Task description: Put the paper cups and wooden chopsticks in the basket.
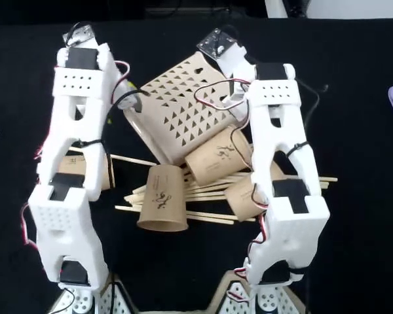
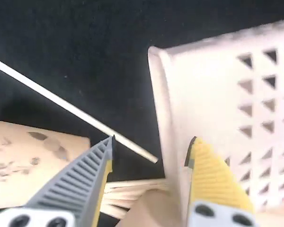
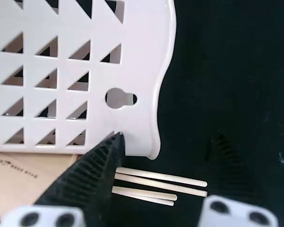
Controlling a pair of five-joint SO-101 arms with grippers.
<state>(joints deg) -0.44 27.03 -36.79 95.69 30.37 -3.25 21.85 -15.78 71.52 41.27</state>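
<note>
One basket point(image 1: 183, 104) is the biggest item. It lies mid-table point(image 1: 354, 98) between the two arms with a perforated wall facing up. The opening is not visible, so it looks tipped over. Judgement: it is stiff, light plastic and will slide on the cloth if nudged. The rim or a corner is the best place to grip it, and it likely needs righting before anything goes in.

Four cups point(image 1: 162, 199) are outside the basket, as far as I can count. Three are clustered against its near edge, and one is partly hidden under the left arm. Judgement: they are light, thin-walled and easy to crush. Pinch one across the lip with modest force, or take one wall from inside.

Chopsticks point(image 3: 161, 177) are scattered flat under and around the cups, none in the basket. Judgement: they are stiff, thin and prone to rolling. Grip near mid-length so they do not tip. The ones pinned under cups should wait until the cups are moved.

Left gripper point(image 2: 152, 139): jaws well apart, holding nothing. It straddles the basket's rim at one corner, with the yellow finger over the wall. I cannot tell whether it is touching.

Right gripper point(image 3: 169, 135): jaws wide apart and empty, at another basket corner. One finger is just beside that corner, and loose chopsticks lie below the gap.
</note>
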